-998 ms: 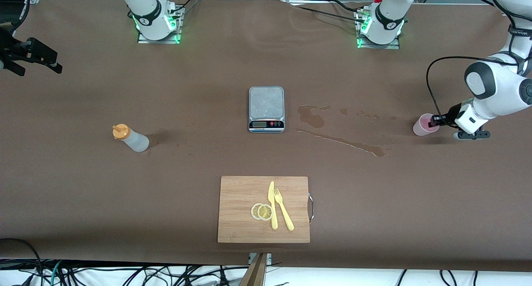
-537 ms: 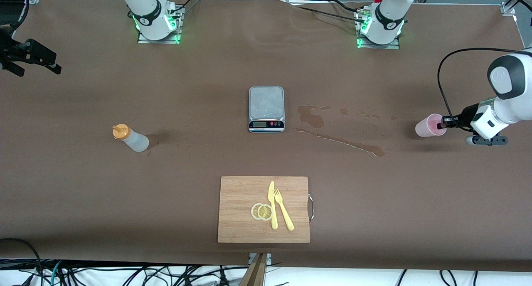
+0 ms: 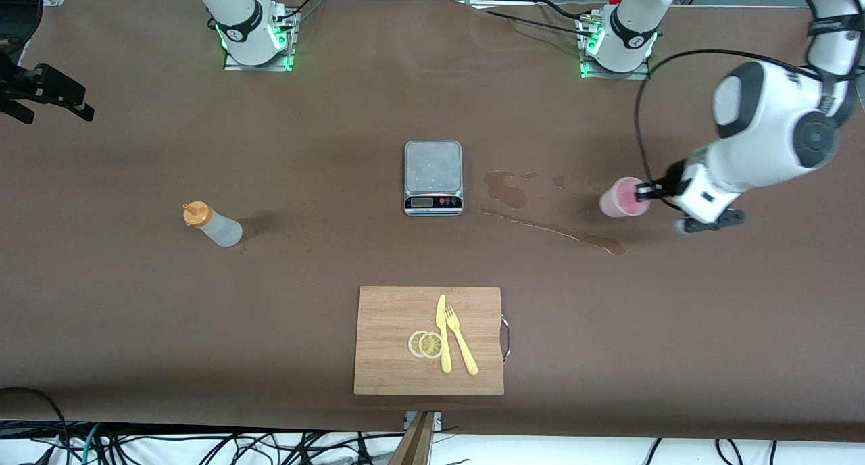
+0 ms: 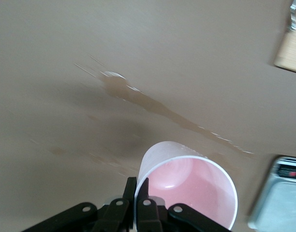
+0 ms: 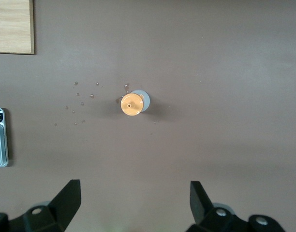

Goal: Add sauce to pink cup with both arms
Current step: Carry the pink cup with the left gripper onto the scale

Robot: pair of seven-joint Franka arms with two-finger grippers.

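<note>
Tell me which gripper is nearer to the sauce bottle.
Right. The right gripper hangs open at its end of the table, where the sauce bottle stands; the left gripper holds the pink cup.

The worktop [image 3: 203, 316] is covered in matt brown paper-like sheeting, faintly creased, with glossy wet streaks [image 3: 561, 232] toward the left arm's end. The pink cup [image 3: 620, 198] is thin translucent plastic, smooth inside. The sauce [image 3: 211, 225] bottle is cloudy, soft-looking plastic with an opaque orange cap. The scale [image 3: 433, 177] has a brushed-metal top. The cutting board [image 3: 392, 340] is pale, grained wood, and the knife [image 3: 442, 333] and fork [image 3: 461, 340] on it are smooth yellow plastic.
</note>
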